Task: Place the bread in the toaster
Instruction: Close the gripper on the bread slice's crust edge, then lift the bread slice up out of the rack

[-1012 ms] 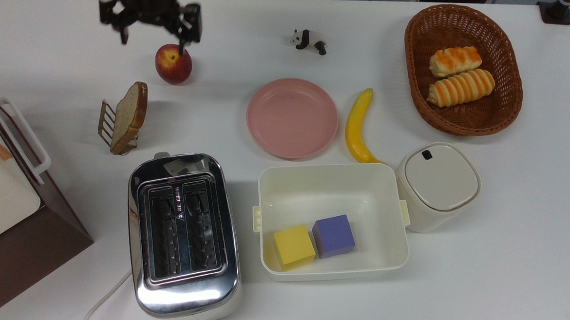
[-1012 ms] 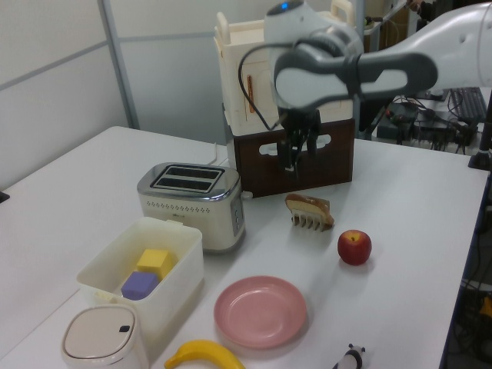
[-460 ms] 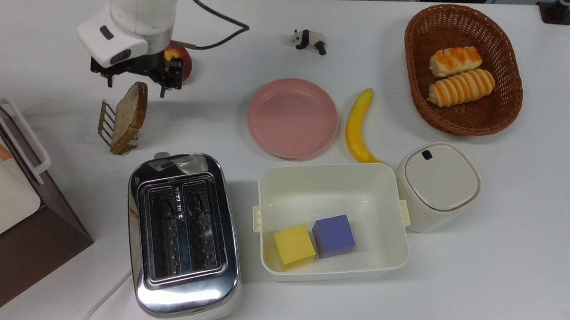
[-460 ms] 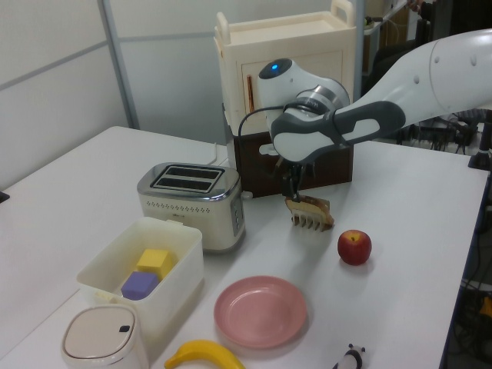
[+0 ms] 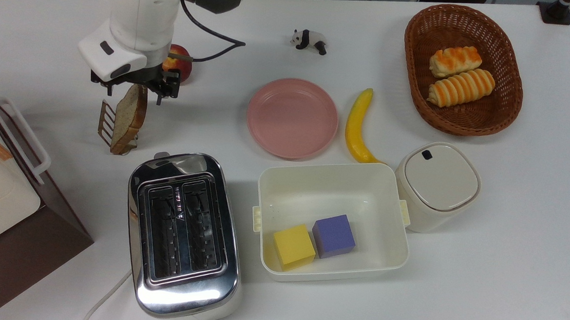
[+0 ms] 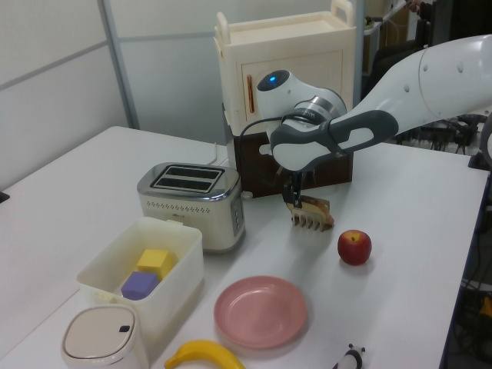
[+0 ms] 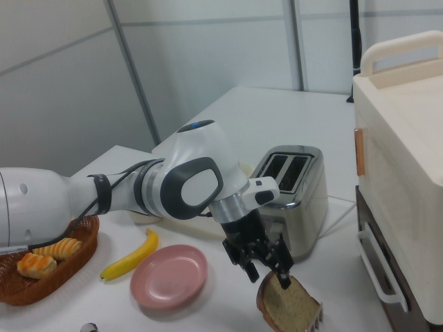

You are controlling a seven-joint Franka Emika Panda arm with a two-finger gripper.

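My pincer (image 5: 133,89) spread, straddling bread slice (image 5: 130,115) top in wire rack (image 5: 105,121) below. Risk: off-centre closing tips rack, slice slips; toaster (image 5: 182,232) beyond.

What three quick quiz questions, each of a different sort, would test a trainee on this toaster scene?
1. True or false: the bread already sits in the toaster.
2. Multiple choice: the white box holds A) two cubes, B) a banana, C) a panda figure.
3. Fill in: the gripper hovers at the top edge of the ____.

Key
1. False: the bread leans in the wire rack; both toaster slots are empty.
2. A: a yellow cube and a purple cube.
3. Bread.
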